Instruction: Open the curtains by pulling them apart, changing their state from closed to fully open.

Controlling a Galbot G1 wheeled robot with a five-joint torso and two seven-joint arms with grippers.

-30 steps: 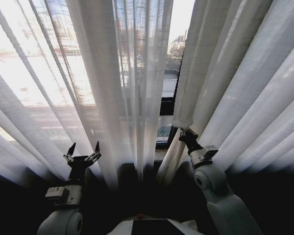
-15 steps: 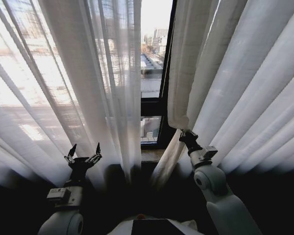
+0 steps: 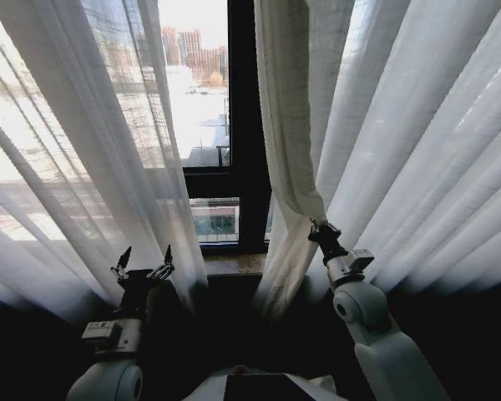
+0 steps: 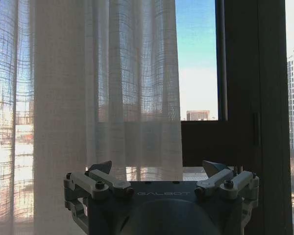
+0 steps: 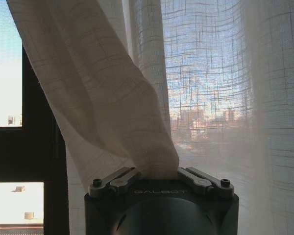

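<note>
The curtains hung vertical; our right gripper pinched the right panel's edge, left fingers spread empty, fabric ahead.

Sheer white pleated curtains, black window frame

left curtain left of window frame | right curtain right | right end effector apparently at its inner edge
</note>
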